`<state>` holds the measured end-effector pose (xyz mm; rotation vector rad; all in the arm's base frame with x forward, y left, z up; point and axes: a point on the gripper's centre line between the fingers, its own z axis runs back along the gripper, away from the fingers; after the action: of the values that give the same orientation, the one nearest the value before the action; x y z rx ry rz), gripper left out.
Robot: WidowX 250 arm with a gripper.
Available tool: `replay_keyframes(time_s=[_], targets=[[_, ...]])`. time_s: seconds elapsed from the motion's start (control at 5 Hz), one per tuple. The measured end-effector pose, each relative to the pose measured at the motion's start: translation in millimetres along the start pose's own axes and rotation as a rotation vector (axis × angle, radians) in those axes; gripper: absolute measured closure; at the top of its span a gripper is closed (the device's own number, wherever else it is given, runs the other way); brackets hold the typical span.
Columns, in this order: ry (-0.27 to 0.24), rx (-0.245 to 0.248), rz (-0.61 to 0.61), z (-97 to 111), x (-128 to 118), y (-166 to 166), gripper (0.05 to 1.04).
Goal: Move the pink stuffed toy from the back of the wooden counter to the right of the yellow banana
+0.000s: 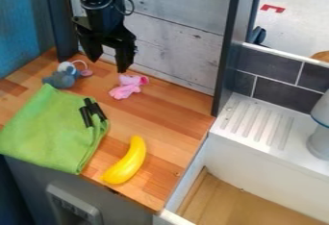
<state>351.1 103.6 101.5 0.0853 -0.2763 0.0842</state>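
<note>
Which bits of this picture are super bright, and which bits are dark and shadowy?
Camera view: the pale floor at the top right looks brightest, nearly white; the white drainboard is bright too; the black tool is so dark that its small parts blend together; the grey cabinet front below the wooden counter looks dimmer than the countertop.

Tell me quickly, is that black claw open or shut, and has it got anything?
Gripper: open, fingers apart, holding nothing, near the pink toy.
</note>
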Motion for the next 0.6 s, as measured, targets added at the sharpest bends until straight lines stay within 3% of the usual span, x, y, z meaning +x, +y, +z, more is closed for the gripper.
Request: replay_keyframes(time_s=[0.2, 0.6], targets=[[0.030, -0.005, -0.003, -9.6, -4.8, -0.9, 0.082], [0.038, -0.024, -0.090, -31.5, 26.8, 2.5, 0.082]])
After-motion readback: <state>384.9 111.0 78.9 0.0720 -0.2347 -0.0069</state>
